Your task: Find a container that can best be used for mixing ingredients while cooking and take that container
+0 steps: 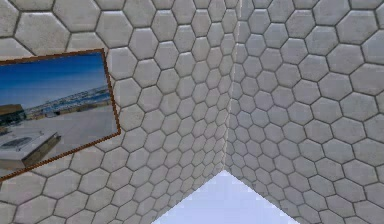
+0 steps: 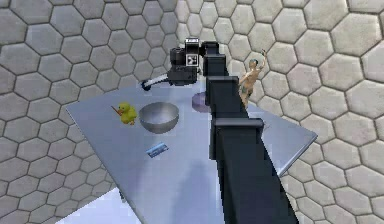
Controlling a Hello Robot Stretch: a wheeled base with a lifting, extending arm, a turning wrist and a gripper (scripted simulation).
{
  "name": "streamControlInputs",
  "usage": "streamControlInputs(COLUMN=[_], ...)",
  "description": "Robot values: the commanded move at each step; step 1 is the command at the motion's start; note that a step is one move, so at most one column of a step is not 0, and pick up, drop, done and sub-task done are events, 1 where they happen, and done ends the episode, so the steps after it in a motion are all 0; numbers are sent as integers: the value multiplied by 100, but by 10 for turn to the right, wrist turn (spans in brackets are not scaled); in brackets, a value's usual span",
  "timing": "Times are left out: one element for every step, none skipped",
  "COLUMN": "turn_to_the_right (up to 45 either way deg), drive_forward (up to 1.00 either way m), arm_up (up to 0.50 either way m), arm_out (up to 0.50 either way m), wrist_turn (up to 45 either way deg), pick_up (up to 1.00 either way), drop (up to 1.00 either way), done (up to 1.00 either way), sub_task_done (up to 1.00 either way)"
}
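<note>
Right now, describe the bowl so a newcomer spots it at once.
In the arm side view, a pale table stands before the hexagon-tiled wall. Near its middle, just left of the dark arm, sits the bowl. It is round, hollow, grey metal, larger than the small yellow thing and flat blue item beside it.
</note>
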Motion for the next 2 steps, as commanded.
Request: streamControlInputs(turn_to_the_right=[0, 0], drive_forward=[0, 0], arm_up=[-20, 0], arm_out=[0, 0], wrist_turn=[0, 0], pick_up=[0, 100], drop=[0, 0], done=[0, 0], sub_task_done=[0, 0])
